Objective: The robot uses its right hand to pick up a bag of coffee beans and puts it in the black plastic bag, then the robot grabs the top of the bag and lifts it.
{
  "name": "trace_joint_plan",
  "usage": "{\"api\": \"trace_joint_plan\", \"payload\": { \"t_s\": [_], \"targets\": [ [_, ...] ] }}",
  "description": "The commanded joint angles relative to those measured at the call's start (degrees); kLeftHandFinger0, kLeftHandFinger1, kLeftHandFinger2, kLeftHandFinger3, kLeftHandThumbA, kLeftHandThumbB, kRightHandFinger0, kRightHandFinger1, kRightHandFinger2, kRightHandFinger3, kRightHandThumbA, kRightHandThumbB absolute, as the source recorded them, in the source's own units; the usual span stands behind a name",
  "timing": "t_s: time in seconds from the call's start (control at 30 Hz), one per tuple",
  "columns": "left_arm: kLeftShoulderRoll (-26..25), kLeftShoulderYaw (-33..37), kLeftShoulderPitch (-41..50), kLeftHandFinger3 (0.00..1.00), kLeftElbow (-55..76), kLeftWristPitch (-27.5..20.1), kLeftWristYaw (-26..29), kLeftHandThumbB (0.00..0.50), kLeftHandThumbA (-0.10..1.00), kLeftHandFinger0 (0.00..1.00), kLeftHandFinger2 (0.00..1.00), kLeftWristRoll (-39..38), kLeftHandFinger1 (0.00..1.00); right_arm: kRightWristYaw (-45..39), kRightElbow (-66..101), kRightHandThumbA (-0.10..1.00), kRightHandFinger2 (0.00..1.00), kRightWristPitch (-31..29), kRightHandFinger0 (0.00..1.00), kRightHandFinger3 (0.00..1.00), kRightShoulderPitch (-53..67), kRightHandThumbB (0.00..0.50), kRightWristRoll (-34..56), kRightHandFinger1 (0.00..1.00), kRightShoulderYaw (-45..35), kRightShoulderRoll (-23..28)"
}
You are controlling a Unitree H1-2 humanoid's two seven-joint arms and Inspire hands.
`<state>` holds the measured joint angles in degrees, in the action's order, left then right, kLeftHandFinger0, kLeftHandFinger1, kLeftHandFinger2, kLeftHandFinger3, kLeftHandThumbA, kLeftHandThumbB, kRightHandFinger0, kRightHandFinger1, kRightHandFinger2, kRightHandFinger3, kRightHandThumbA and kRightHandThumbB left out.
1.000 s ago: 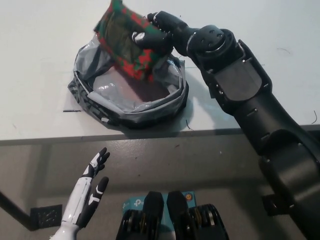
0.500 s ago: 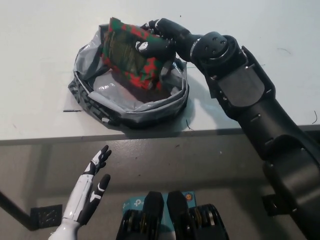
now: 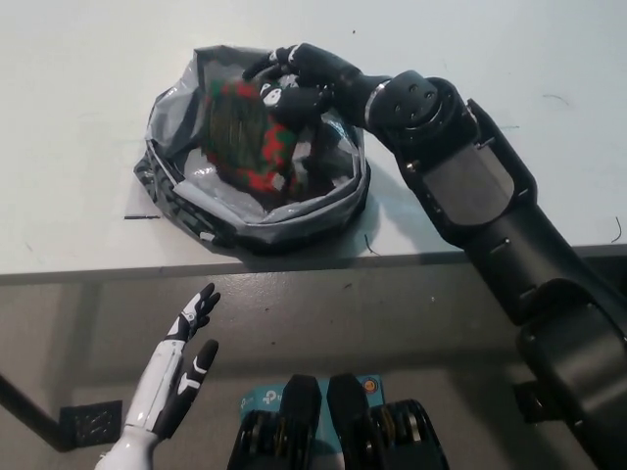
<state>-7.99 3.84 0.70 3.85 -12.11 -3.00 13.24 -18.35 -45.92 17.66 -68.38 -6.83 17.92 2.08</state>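
White worktop (image 3: 78, 117): my right robot hand (image 3: 294, 78) grips the soft, crinkly coffee bag (image 3: 245, 132) at its edge inside the limp black plastic bag (image 3: 294, 215); left robot hand (image 3: 181, 367) idle, open.

No readable text, number or brand is found on the coffee bag (image 3: 245, 137) under the right hand (image 3: 299, 83); only a red and green pattern is seen. A small white logo, too small to be read, is printed on a blue box (image 3: 263, 399) right of the left hand (image 3: 181, 367).
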Motion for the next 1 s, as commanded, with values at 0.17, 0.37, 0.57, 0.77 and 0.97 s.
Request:
{"api": "trace_joint_plan", "payload": {
  "t_s": [0.17, 0.37, 0.57, 0.77, 0.97],
  "targets": [
    [-0.63, 0.71, -1.56, 1.00, 1.80, 0.43, -0.47, 0.233, 1.00, 1.00, 1.00, 0.90, 1.00, -9.96, 2.07, 0.66, 1.00, -11.27, 1.00, 1.00, -4.25, 0.456, -2.03, 1.00, 4.46, 3.28],
    [-0.87, 0.79, -1.78, 1.00, 1.93, 0.44, -0.59, 0.225, 1.00, 1.00, 1.00, 1.11, 1.00, -9.68, 3.67, 0.78, 1.00, -10.66, 1.00, 1.00, -4.11, 0.482, -3.86, 1.00, 5.65, 4.66],
    [-0.73, 0.80, -1.98, 1.00, 1.74, 0.78, -0.77, 0.239, 1.00, 1.00, 1.00, 0.49, 1.00, -7.69, 6.08, 0.84, 1.00, -9.89, 1.00, 1.00, -4.02, 0.455, -4.44, 1.00, 4.15, 5.48],
    [-0.84, 0.99, -1.95, 1.00, 1.57, -0.02, -0.61, 0.223, 1.00, 1.00, 1.00, 0.98, 1.00, 0.57, 11.18, 0.93, 1.00, -11.07, 1.00, 1.00, -2.37, 0.412, -10.90, 1.00, 4.03, 7.24],
    [-0.99, 1.05, -2.16, 1.00, 1.13, -0.37, -0.68, 0.216, 1.00, 1.00, 1.00, 0.71, 1.00, 4.61, 11.06, 0.95, 1.00, -12.10, 1.00, 1.00, -1.08, 0.402, -12.77, 1.00, 2.71, 7.98]
  ]
}}
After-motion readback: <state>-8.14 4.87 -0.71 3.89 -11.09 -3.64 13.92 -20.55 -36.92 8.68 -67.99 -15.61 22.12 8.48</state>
